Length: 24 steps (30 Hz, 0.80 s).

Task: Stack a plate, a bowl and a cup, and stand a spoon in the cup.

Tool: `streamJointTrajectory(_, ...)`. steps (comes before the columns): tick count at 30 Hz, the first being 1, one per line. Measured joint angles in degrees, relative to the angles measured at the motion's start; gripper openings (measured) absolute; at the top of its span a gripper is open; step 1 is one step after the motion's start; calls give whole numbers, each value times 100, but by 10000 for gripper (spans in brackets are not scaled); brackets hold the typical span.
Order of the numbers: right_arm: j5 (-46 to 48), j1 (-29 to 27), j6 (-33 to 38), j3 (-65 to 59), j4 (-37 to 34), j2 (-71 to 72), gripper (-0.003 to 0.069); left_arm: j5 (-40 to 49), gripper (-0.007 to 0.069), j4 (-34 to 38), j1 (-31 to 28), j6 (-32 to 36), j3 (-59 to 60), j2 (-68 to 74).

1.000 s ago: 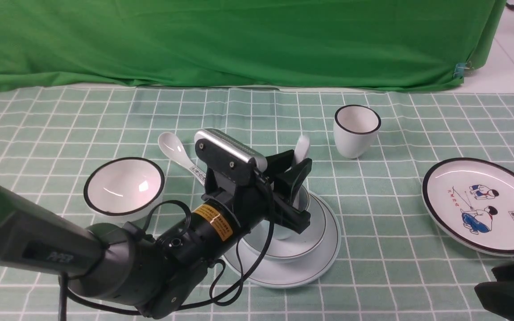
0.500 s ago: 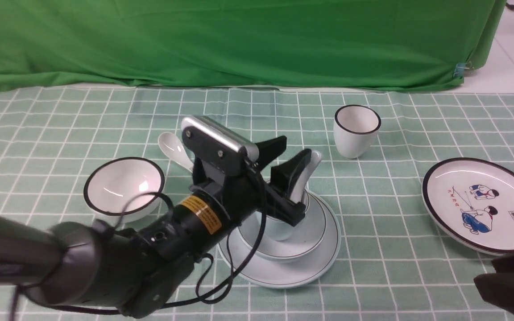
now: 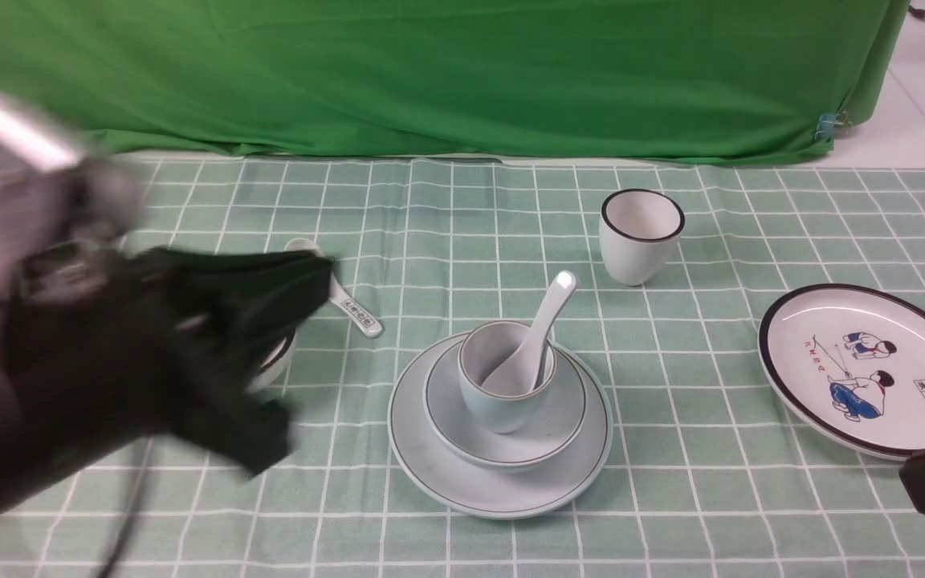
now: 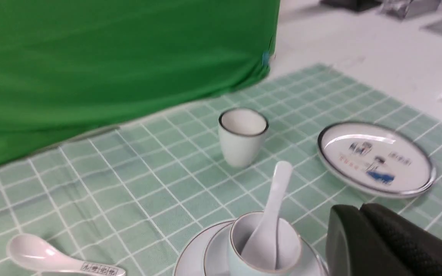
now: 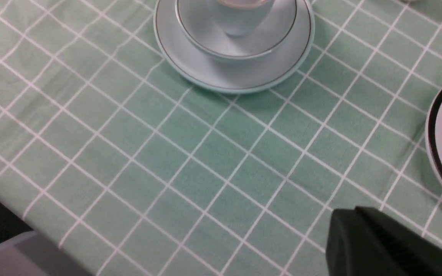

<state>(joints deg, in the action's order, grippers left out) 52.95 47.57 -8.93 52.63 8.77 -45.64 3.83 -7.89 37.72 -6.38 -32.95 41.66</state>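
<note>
Pale blue-green stack is sitting mid-table on the checked cloth [image 3: 671, 449]: we're seeing the plate [image 3: 446, 482] at the bottom, the bowl [image 3: 567, 433] nested on it, the cup [image 3: 495, 401] standing in the bowl, and the spoon [image 3: 543, 329] leaning in the cup with its handle pointing up toward the far right. Nothing is touching any of it. Our left gripper [image 3: 302, 277] is hanging blurred off to the left, well apart from the stack, fingers pressed together and holding nothing. Our right gripper [image 5: 359, 214] is held high at the near right, also clamped on nothing. We're also spotting a black-rimmed white cup [image 3: 641, 234], a cartoon plate [image 3: 800, 377] and a printed spoon [image 3: 350, 307] lying around.
</note>
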Motion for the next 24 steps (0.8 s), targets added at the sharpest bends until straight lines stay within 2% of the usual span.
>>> streamJointTrajectory(6, -76, 0, -439, -160, -7, 0, 25, 135, 1, 16, 0, -20, 1076, -1973)
streamJointTrajectory(9, -99, 0, -993, -192, -14, 0, 31, 191, 6, -5, 0, -20, 1640, -2744)
streamJointTrajectory(24, -306, 0, -1259, -198, -23, 0, 54, 518, 10, -9, 0, -20, 2380, -3158)
